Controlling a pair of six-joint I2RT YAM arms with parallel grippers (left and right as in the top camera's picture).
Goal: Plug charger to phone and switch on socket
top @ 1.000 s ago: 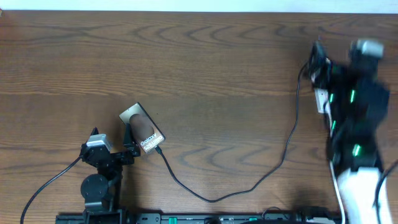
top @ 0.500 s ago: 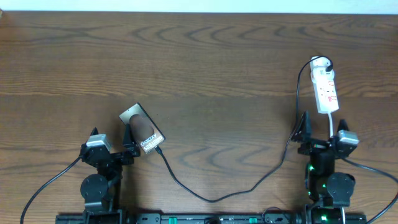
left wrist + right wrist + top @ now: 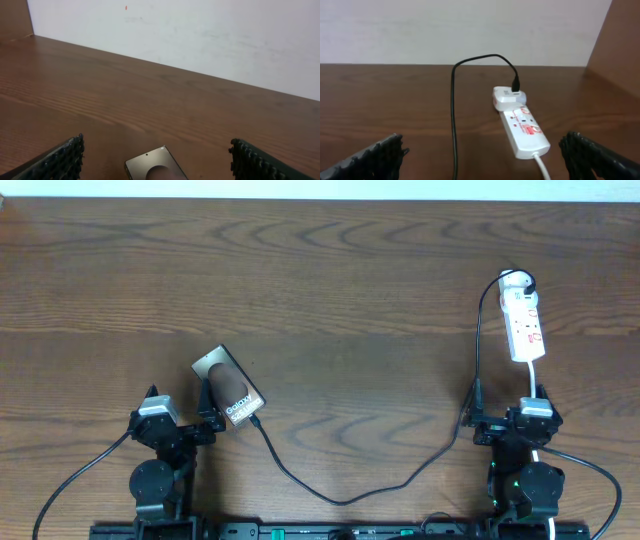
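Fingertips alone are shown of each hand in the wrist views; the left hand and right hand are spread wide with nothing grasped. Just beyond the left hand the phone is laid flat on the worktop, its long axis slanted from near-right to far-left. The charger meets its near-right end, though seating cannot be judged. Farther right, the socket is aligned near-to-far, with a white adapter at its far end; its switch state is too small to read.
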